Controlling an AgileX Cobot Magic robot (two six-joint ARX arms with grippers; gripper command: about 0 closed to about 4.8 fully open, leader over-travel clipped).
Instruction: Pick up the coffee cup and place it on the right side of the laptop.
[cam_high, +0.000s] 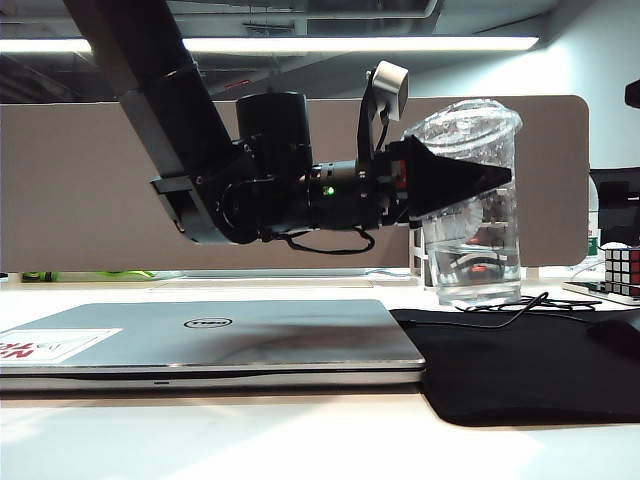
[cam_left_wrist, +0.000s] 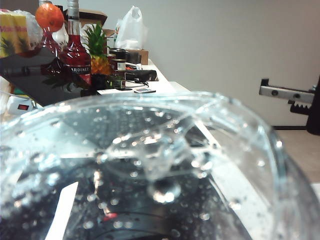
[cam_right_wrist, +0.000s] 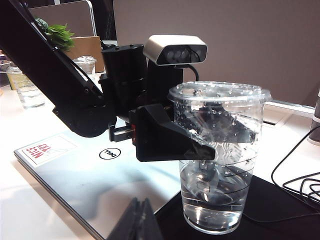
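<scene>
1. Exterior view: your left gripper (cam_high: 470, 178) is clamped around the coffee cup (cam_high: 470, 215), carrying it right of the laptop (cam_high: 215, 340), above the black mat (cam_high: 520, 370).
2. Next, you lower gently; it holds water.
3. Your right gripper (cam_right_wrist: 137, 220) waits raised nearby, seemingly closed.

I am seeing the coffee cup (cam_high: 470, 205), a tall clear plastic cup with a flat clear lid, printed measure lines and some clear liquid at its base, standing upright over the black mat to the right of the laptop (cam_high: 215, 340); whether it is touching the mat I cannot tell. Droplets are clinging inside the lid. The laptop is lying closed and flat on the counter, silver-grey, round logo up, white-and-red sticker at its left corner.
</scene>
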